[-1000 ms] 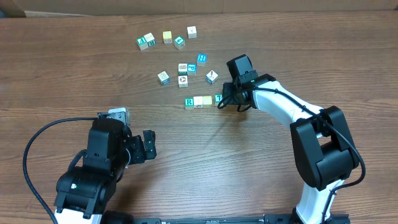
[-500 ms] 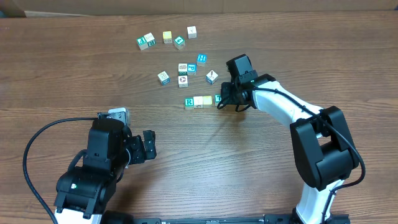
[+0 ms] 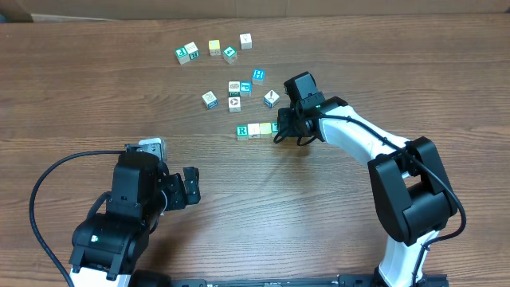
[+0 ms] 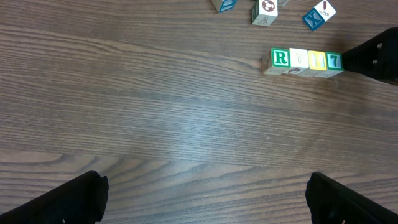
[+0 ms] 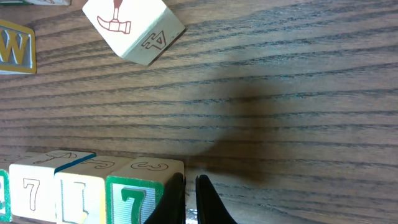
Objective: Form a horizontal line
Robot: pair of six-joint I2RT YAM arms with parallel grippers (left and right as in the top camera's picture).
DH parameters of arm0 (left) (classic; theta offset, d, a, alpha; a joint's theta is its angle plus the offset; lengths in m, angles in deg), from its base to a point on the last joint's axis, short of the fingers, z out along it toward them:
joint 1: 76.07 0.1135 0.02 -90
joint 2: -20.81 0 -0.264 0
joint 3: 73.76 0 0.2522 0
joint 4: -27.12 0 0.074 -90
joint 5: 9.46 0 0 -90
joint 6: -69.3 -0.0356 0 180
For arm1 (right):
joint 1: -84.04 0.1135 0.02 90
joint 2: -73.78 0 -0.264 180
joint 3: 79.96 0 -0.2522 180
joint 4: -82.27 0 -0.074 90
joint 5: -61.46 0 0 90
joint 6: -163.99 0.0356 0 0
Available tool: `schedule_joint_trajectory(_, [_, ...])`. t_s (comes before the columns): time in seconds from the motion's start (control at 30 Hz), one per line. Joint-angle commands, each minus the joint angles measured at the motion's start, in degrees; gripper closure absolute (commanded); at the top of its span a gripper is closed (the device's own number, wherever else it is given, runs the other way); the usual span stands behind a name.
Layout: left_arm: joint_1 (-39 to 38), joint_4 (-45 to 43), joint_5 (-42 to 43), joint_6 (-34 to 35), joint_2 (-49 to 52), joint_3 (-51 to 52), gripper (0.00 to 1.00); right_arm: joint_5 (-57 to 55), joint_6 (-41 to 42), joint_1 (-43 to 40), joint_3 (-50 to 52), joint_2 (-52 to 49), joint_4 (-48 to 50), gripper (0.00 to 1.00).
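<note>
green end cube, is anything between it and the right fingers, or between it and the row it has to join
Nothing visible does. The shut fingers of the right gripper sit against the green end cube, which touches the yellow cube beside it. The hammer cube lies apart from them.

We see a brown wood-grain table (image 3: 335,223) carrying a touching row of four small wooden cubes (image 4: 308,60), green "R" cube (image 4: 281,58) at one end; more lettered cubes (image 3: 214,47) lie scattered beyond
</note>
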Motion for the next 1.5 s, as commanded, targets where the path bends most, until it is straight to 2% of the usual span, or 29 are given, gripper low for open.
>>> schedule_joint_trajectory(0.0, [0.3, 0.0, 0.4, 0.6, -0.2, 0.3, 0.01, 0.1, 0.8, 0.0, -1.0, -0.8, 0.2, 0.96])
schedule_joint_trajectory(0.17, [0.3, 0.0, 0.4, 0.6, -0.2, 0.3, 0.0, -0.6, 0.7, 0.0, -1.0, -0.8, 0.1, 0.96])
schedule_joint_trajectory(0.3, [0.3, 0.0, 0.4, 0.6, -0.2, 0.3, 0.01, -5.6, 0.7, -0.4, -1.6, -0.5, -0.8, 0.96])
schedule_joint_trajectory(0.6, [0.3, 0.0, 0.4, 0.6, -0.2, 0.3, 0.01, -6.1, -0.8, -1.4, -13.7, 0.4, -7.2, 0.96])
schedule_joint_trajectory(0.77, [0.3, 0.0, 0.4, 0.6, -0.2, 0.3, 0.0, -2.3, -0.8, 1.6, -18.7, 0.4, -12.4, 0.96])
schedule_joint_trajectory(0.93, [0.3, 0.0, 0.4, 0.6, -0.2, 0.3, 0.01, 3.1, 0.0, 6.2, -18.8, 0.4, -17.7, 0.96])
schedule_joint_trajectory(1.17, [0.3, 0.0, 0.4, 0.6, -0.2, 0.3, 0.0, 3.8, 3.4, 12.6, -18.8, 0.4, -25.9, 0.96])
schedule_joint_trajectory(1.47, [0.3, 0.0, 0.4, 0.6, -0.2, 0.3, 0.0, 3.6, 7.1, 17.3, -15.3, 0.0, -21.1, 0.96])
